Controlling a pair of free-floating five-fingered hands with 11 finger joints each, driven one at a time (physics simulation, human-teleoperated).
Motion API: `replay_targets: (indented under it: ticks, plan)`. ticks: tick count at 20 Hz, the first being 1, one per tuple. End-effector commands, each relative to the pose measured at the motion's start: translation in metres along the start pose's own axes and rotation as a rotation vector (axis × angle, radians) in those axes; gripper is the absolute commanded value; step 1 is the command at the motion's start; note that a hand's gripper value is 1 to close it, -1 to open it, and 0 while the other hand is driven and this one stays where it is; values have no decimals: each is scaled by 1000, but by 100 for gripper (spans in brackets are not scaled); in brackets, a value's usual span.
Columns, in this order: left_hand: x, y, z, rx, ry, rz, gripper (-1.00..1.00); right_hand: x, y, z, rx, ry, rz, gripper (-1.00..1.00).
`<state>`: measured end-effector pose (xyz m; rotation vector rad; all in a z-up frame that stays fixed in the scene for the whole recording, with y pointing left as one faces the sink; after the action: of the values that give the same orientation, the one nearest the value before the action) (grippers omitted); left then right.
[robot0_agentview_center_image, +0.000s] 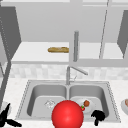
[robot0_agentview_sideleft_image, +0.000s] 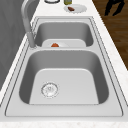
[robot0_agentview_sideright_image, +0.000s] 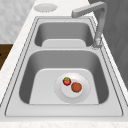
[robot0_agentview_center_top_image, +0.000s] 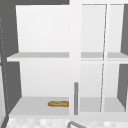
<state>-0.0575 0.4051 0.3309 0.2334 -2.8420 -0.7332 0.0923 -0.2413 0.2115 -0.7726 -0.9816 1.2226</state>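
My left hand (robot0_agentview_center_image: 6, 119) hovers at the bottom left corner, in front of the counter, fingers spread and holding nothing. My right hand (robot0_agentview_center_image: 98, 117) hangs by the front rim of the right basin, fingers relaxed and pointing down, also empty; it shows as the hand (robot0_agentview_sideleft_image: 113, 7) beyond the counter's edge in the left side view. A white plate (robot0_agentview_sideright_image: 82, 96) lies in the right basin with a strawberry (robot0_agentview_sideright_image: 66, 81) and a brown round food (robot0_agentview_sideright_image: 76, 87) on it. A big red ball (robot0_agentview_center_image: 67, 115) sits low in the front view, between the two hands.
A baguette (robot0_agentview_center_top_image: 58, 103) lies on the lower shelf of the open wall cabinet. The faucet (robot0_agentview_center_image: 75, 70) swings toward the right basin. One plate (robot0_agentview_sideleft_image: 75, 8) with brown food stands on the right counter, another plate (robot0_agentview_sideright_image: 45, 7) on the left counter. The left basin's drain (robot0_agentview_sideleft_image: 49, 89) is uncovered.
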Motion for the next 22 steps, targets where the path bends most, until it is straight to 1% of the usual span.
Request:
replay_targets:
  ticks: [1,3,4,6,10,14,17,22]
  plan:
    - [0,-14,-9,-93,17,-6,-100,0,0,0,0,0,0,0]
    - [1,-17,-12,-106,22,-8,-100,0,0,0,0,0,0,0]
    - [1,-17,-15,-119,25,-9,-100,0,0,0,0,0,0,0]
    - [2,-18,-21,-136,26,-12,-100,0,0,0,0,0,0,0]
    - [4,-24,-30,-155,28,-15,-100,0,0,0,0,0,0,0]
    - [5,-29,-40,-183,28,-21,-100,0,0,0,0,0,0,0]
    - [3,-33,-42,-204,20,-30,-100,0,0,0,0,0,0,0]
    - [1,-40,-47,-239,20,-38,-100,0,0,0,0,0,0,0]
